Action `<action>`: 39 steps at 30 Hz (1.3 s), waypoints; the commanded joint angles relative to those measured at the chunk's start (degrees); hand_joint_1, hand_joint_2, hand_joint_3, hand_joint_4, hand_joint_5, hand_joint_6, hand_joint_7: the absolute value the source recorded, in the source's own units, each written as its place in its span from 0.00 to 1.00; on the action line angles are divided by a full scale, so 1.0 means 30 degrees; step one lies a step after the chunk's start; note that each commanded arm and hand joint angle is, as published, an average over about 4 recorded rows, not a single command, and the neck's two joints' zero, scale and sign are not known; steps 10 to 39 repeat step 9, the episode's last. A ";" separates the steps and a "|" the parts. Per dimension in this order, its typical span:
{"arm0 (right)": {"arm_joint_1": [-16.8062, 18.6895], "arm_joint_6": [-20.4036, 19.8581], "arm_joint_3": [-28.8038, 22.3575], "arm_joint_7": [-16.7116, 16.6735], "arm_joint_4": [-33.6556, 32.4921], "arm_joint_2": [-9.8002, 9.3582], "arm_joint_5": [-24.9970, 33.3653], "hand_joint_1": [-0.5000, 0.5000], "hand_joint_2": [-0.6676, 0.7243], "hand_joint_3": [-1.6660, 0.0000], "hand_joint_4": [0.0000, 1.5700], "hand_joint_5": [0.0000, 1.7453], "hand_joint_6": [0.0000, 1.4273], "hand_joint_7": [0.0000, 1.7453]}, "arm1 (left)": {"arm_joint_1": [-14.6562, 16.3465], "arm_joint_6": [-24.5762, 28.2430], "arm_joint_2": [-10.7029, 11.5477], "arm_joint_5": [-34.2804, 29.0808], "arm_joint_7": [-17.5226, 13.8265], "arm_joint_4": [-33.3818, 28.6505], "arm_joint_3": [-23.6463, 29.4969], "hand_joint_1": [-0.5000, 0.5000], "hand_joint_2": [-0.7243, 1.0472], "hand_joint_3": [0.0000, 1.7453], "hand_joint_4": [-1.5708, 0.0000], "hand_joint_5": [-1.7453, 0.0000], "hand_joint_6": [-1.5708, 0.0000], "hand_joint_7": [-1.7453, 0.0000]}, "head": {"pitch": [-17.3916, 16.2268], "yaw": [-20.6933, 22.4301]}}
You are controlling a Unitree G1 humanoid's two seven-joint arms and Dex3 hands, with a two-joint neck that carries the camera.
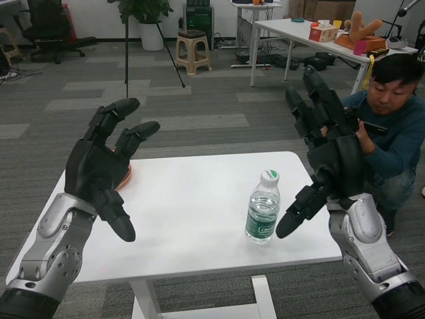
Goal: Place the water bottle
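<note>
A clear water bottle (263,207) with a white cap and green label stands upright on the white table (192,212), towards its right front. My right hand (325,153) hovers just right of the bottle, fingers spread, thumb pointing down towards it, holding nothing. My left hand (106,166) is raised over the table's left side, fingers apart and empty. Behind it an orange round object (125,176) lies on the table, mostly hidden by the hand.
A person in a blue top (388,126) crouches close to the table's right edge, behind my right hand. Farther back stand a stool (193,50), a tripod (126,46), a potted plant and a white desk (312,33) with clutter.
</note>
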 commanded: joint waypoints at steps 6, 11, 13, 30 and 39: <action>-0.0565 -0.0055 0.0174 0.0151 -0.0019 -0.0170 0.0045 0.00 0.86 1.00 0.00 0.00 0.00 0.00 | -0.0366 -0.0350 -0.0079 0.0101 0.0088 -0.0124 0.0166 0.24 0.15 0.05 1.00 0.41 1.00 0.36 | -0.0165 -0.0011; -0.0565 -0.0055 0.0189 0.0151 0.0020 -0.0148 0.0045 0.00 0.86 1.00 0.00 0.00 0.00 0.00 | -0.0366 -0.0346 -0.0079 0.0101 0.0095 -0.0124 0.0166 0.24 0.15 0.05 1.00 0.41 1.00 0.36 | -0.0169 0.0002; -0.0565 -0.0055 0.0189 0.0151 0.0020 -0.0148 0.0045 0.00 0.86 1.00 0.00 0.00 0.00 0.00 | -0.0366 -0.0346 -0.0079 0.0101 0.0095 -0.0124 0.0166 0.24 0.15 0.05 1.00 0.41 1.00 0.36 | -0.0169 0.0002; -0.0565 -0.0055 0.0189 0.0151 0.0020 -0.0148 0.0045 0.00 0.86 1.00 0.00 0.00 0.00 0.00 | -0.0366 -0.0346 -0.0079 0.0101 0.0095 -0.0124 0.0166 0.24 0.15 0.05 1.00 0.41 1.00 0.36 | -0.0169 0.0002; -0.0565 -0.0055 0.0189 0.0151 0.0020 -0.0148 0.0045 0.00 0.86 1.00 0.00 0.00 0.00 0.00 | -0.0366 -0.0346 -0.0079 0.0101 0.0095 -0.0124 0.0166 0.24 0.15 0.05 1.00 0.41 1.00 0.36 | -0.0169 0.0002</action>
